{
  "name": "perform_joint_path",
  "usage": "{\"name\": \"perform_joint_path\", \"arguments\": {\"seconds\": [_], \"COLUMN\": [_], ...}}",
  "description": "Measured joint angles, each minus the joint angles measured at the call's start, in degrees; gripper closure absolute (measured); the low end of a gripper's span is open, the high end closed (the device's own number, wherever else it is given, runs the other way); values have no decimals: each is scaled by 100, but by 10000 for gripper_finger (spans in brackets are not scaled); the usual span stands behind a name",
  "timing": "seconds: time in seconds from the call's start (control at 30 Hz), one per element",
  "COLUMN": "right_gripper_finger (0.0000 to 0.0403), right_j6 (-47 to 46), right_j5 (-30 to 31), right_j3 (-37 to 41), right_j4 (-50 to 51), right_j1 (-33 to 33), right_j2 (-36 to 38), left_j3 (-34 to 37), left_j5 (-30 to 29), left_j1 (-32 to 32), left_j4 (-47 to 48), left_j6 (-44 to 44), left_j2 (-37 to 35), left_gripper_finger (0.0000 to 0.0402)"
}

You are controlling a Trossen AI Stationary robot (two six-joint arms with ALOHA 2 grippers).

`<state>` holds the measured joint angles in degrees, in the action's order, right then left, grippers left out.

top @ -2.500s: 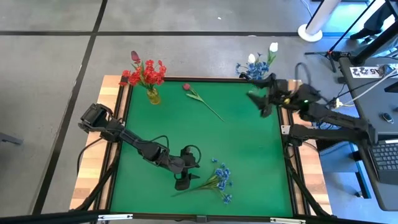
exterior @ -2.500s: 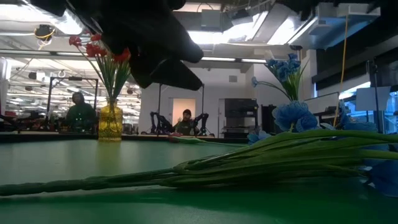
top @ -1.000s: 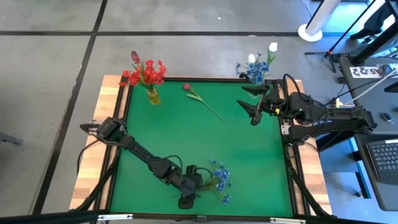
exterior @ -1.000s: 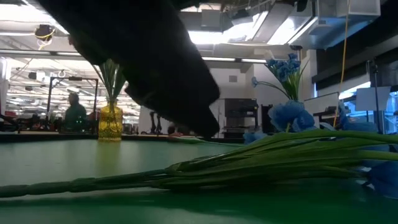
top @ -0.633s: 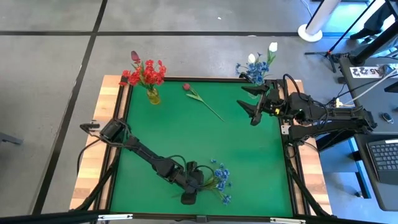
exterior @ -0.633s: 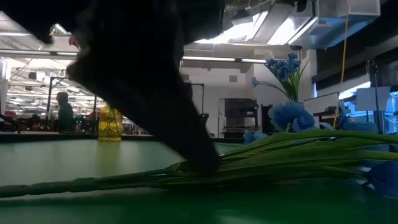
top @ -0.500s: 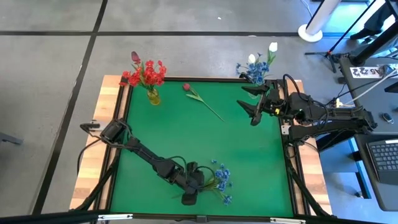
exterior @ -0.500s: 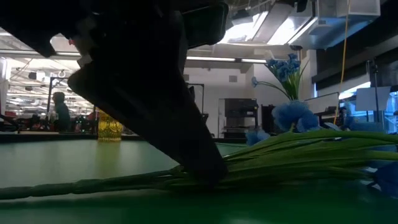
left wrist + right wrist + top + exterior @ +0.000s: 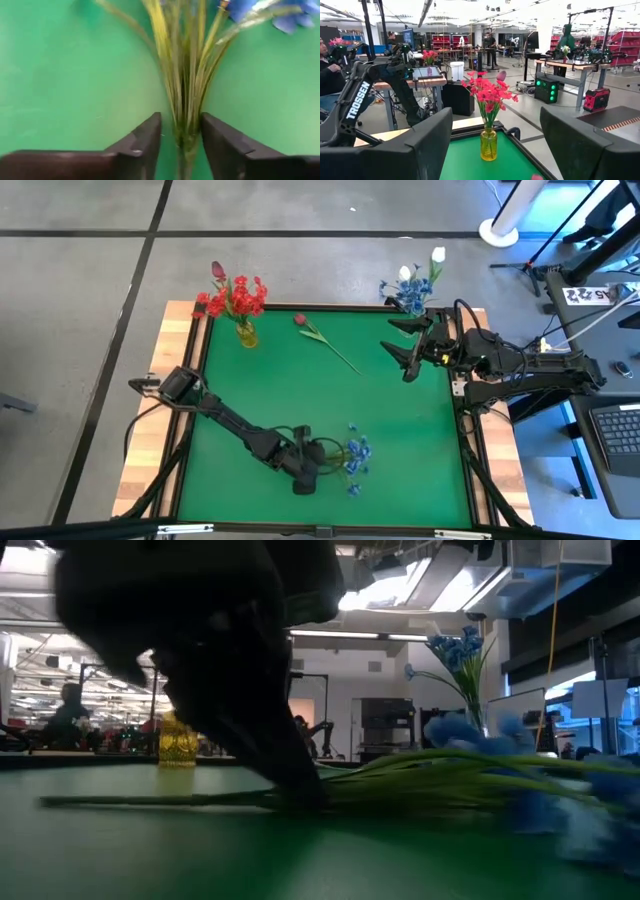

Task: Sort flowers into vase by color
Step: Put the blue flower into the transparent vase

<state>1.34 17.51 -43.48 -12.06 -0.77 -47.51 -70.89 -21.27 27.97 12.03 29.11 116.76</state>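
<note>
Green matting is covering the table (image 9: 400,440), which is sitting on a grey floor with wooden borders showing along its sides. Near the front edge, the left gripper (image 9: 305,476) is reaching down onto the blue flower bunch (image 9: 352,462), and in the left wrist view its 2 fingers (image 9: 145,137) are standing narrowly either side of the gathered green stems (image 9: 186,95), pressing in on them. The blue blossoms are lying toward the right of that gripper, blurred in the low view. At the back left corner, a yellow vase (image 9: 246,333) is holding red flowers (image 9: 232,298). 1 red-pink tulip (image 9: 322,337) is lying flat on the mat near the back edge. At the back right corner, blue and white flowers (image 9: 414,283) are standing upright. The right gripper (image 9: 408,347) is hovering just in front of them with its jaws spread wide, holding nothing.
</note>
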Motion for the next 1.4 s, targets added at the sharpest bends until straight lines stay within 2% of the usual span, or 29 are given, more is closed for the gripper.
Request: {"name": "perform_joint_path", "arguments": {"seconds": [0.23, 0.47, 0.7, 0.83, 1.0, 1.23, 1.4], "right_gripper_finger": [104, 104, 104, 104, 104, 104, 104], "right_j6": [0, -15, -174, -278, -279, -275, -275], "right_j5": [-76, -255, -252, -248, -241, -202, -200], "right_j3": [0, 7, 0, 2, 2, 2, 2], "right_j4": [-24, 80, 579, 798, 788, 787, 791], "right_j1": [2, 2, 2, 6, 4, 4, 4], "right_j2": [258, 878, 1203, 1198, 1005, 736, 599], "left_j3": [0, -4, -7, -10, -9, -9, -9], "left_j5": [-453, -780, -263, -25, 320, 296, 297], "left_j1": [-125, -184, -130, -92, -79, -211, -280], "left_j4": [577, 713, 648, 579, 73, -30, -59], "left_j6": [25, -257, -423, -585, -871, -846, -821], "left_j2": [-498, -1189, -1320, -1014, -573, -184, 12], "left_gripper_finger": [390, 400, 397, 370, 306, 219, 193]}}
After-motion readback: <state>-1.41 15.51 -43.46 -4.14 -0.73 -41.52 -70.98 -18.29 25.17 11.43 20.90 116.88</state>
